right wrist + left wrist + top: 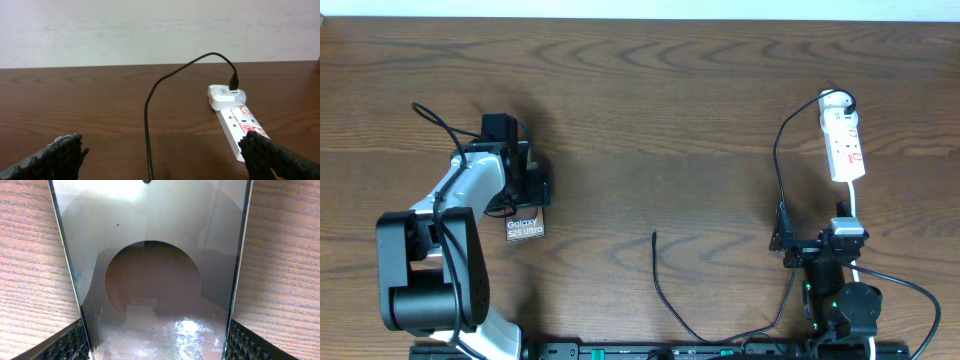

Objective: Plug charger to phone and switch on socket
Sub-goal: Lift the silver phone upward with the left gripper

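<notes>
Two grippers are mine, and each has a job. Close to the near edge of the table (670,100), on the right, my right gripper (167,157) has its fingers spread wide with nothing between them. The charger (661,288) runs along the near edge and bends up toward the middle of the table, where its small tip (654,235) lies free.

On the left side, a bit further in, the phone (525,228) lies flat with white letters showing. My left gripper (157,345) sits over it, with one finger by each long side, right up against the edges. I cannot tell if they press the phone or only stand beside it. Furthest off, along the right edge, the socket (843,145) lies with a white plug (234,81) in its far end.

I think I am at the step of taking hold of the phone. Next, my left fingers need to squeeze its sides firmly and hold it level. Then my right gripper has to pick up the tip and line it up with the small hole in the phone's end. The switch comes last.
</notes>
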